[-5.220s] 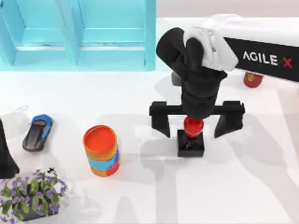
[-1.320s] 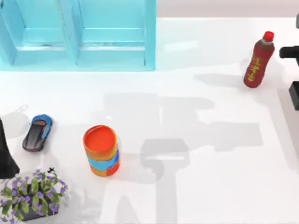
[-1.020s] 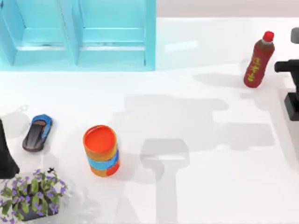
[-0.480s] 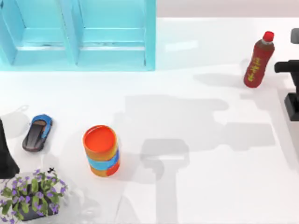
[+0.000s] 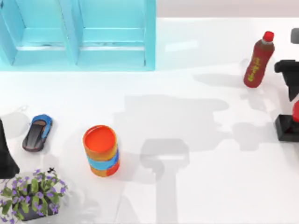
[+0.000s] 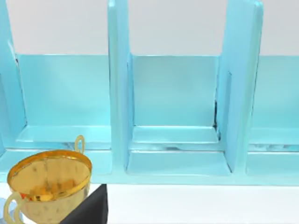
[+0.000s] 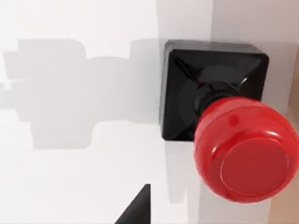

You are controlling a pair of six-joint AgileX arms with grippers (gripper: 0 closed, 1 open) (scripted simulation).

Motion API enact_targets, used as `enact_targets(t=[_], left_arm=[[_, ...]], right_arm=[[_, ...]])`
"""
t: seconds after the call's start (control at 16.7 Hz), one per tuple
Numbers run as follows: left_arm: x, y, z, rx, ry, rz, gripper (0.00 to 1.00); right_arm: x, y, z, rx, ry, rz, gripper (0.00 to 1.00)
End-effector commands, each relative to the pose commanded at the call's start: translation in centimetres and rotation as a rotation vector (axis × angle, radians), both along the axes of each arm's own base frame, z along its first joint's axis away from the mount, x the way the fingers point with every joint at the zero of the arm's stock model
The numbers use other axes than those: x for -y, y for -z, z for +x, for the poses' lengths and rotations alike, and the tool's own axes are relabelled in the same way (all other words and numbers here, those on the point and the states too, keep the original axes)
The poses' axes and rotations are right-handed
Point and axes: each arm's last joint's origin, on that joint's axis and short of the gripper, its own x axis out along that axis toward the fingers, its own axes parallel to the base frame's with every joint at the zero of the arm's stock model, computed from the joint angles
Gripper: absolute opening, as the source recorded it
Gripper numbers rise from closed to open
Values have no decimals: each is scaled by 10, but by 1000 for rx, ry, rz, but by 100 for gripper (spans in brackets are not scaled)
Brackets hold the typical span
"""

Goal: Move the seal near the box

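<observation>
The seal (image 5: 286, 128), a black square base with a glossy red knob, is at the far right edge of the top view. Black parts of my right gripper (image 5: 290, 77) sit just behind it, cut off by the frame. In the right wrist view the seal (image 7: 243, 149) is seen from above and close up, its base (image 7: 187, 84) over the white table with its shadow alongside. A black wedge of the gripper (image 7: 135, 210) pokes in beside the seal, apart from it. The box is out of view. My left arm (image 5: 5, 154) is parked at the left edge.
A red bottle (image 5: 257, 60) stands behind and left of the seal. A cyan shelf unit (image 5: 79, 37) spans the back left. An orange and blue can (image 5: 101, 150), a toy car (image 5: 37, 132) and a potted plant (image 5: 30, 193) sit at the left. A gold cup (image 6: 46, 186) is near the left wrist.
Five seconds ago the seal stood mid-table under my right gripper. It is now at the far right edge, and in the last half second it came forward, with its red knob showing.
</observation>
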Motion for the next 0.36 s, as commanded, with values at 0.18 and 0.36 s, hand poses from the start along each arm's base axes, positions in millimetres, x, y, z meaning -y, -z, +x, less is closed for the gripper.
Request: enact_targets(t=[0.18, 0.36], left_arm=[[0, 0, 0, 0, 0, 0, 100], [0, 0, 0, 0, 0, 0, 100]], right_arm=[[0, 0, 0, 0, 0, 0, 100], [0, 0, 0, 0, 0, 0, 100]])
